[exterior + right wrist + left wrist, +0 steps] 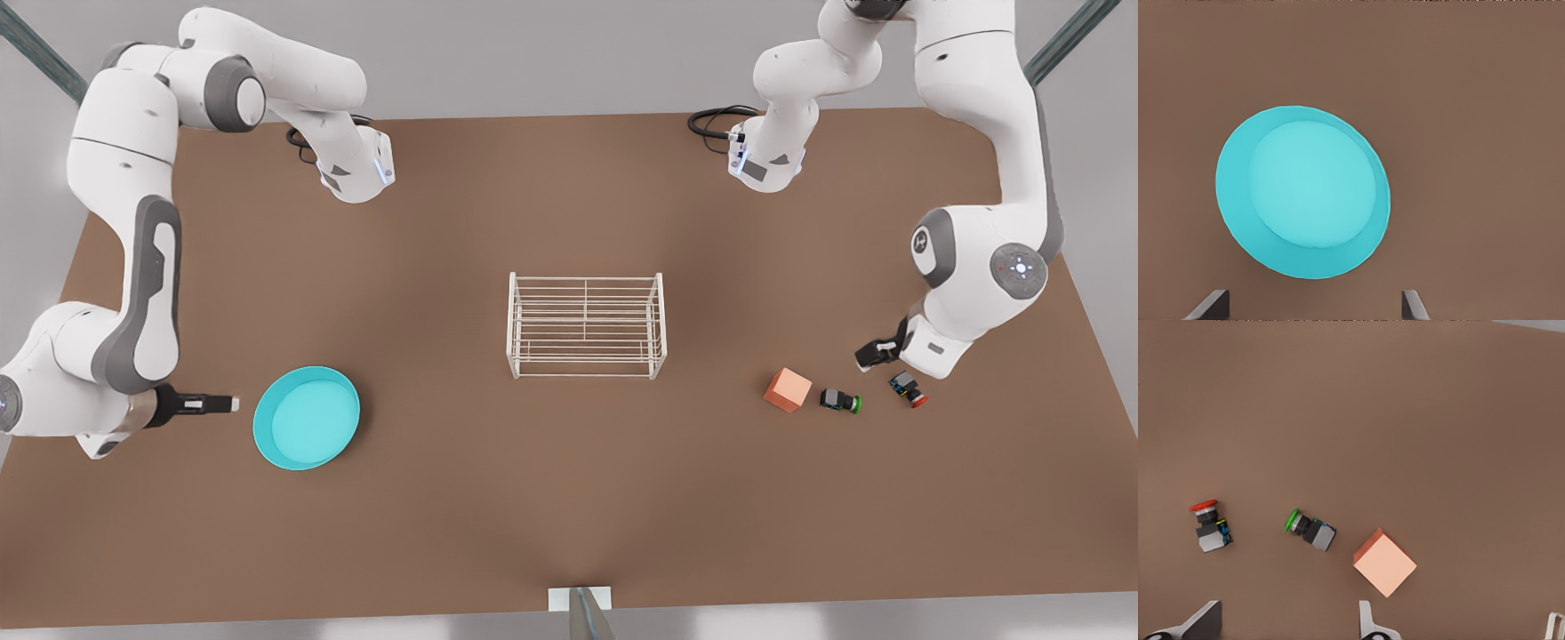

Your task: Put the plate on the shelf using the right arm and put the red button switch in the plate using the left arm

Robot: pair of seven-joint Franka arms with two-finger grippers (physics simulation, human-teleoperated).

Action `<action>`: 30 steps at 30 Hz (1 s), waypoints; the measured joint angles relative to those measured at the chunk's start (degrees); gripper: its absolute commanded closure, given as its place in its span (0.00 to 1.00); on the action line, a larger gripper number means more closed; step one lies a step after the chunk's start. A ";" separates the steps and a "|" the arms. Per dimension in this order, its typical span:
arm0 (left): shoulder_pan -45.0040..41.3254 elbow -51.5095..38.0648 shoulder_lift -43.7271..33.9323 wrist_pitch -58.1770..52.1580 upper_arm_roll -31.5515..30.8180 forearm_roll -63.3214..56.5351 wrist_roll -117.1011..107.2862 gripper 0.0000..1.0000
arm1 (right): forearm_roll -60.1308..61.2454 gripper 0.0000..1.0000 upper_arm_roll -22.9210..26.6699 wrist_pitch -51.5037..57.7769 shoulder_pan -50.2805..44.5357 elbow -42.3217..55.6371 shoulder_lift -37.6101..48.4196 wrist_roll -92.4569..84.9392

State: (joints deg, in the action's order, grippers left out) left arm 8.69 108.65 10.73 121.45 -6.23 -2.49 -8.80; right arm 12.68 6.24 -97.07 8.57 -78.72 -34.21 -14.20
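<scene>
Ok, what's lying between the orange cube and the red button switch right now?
The green-capped switch, on its side, apart from both the orange cube and the red button switch; the front view shows it.

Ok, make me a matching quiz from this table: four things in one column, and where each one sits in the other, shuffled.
Things:
1. plate
2. shelf
3. red button switch
4. orange cube

Places, in the front view:
A. middle of the table
B. nearest the left gripper, far right
C. just left of the green button switch
D. beside the right gripper, left side

Pairs: 1-D, 2-A, 3-B, 4-C
</scene>
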 measured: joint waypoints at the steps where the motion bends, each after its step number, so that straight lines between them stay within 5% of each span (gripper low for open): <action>1: 0.21 -0.03 0.74 0.74 0.00 -0.28 -0.15 0.00 | 1.32 0.04 0.00 -0.86 0.69 0.01 -1.39 -1.04; 5: 1.57 -0.71 3.68 2.70 0.00 -1.03 -0.65 0.00 | 5.97 0.04 -0.05 -4.99 3.29 -0.09 -7.25 -5.34; 7: 2.00 -1.31 5.46 3.30 0.04 -1.98 -0.87 0.00 | 7.70 0.14 -0.07 -7.32 3.76 -0.08 -9.57 -7.46; 16: 7.95 -5.00 12.72 5.19 1.01 -4.03 -1.90 0.00 | 11.91 0.08 -0.41 -15.34 3.88 0.88 -15.68 -15.36; 18: 8.07 -6.48 14.53 5.41 1.10 -4.02 -2.24 0.00 | 12.79 0.15 -0.64 -16.34 3.74 0.54 -15.83 -17.11; 20: 8.24 -8.40 16.90 5.58 1.12 -3.99 -2.52 0.00 | 13.53 0.34 -0.81 -16.93 3.39 0.27 -15.80 -18.84; 26: 11.10 -9.34 19.85 5.46 0.97 -2.74 -2.44 0.00 | 13.97 0.41 -0.88 -17.71 2.94 0.04 -15.78 -23.00; 30: 11.87 -9.89 21.72 5.64 0.96 -2.00 -2.12 0.00 | 14.06 0.62 -0.88 -17.89 2.94 0.03 -15.75 -25.23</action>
State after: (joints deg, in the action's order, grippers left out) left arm 20.55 98.76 32.46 127.08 -5.27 -4.49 -10.93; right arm 26.74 5.36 -114.96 11.51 -78.69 -49.96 -39.43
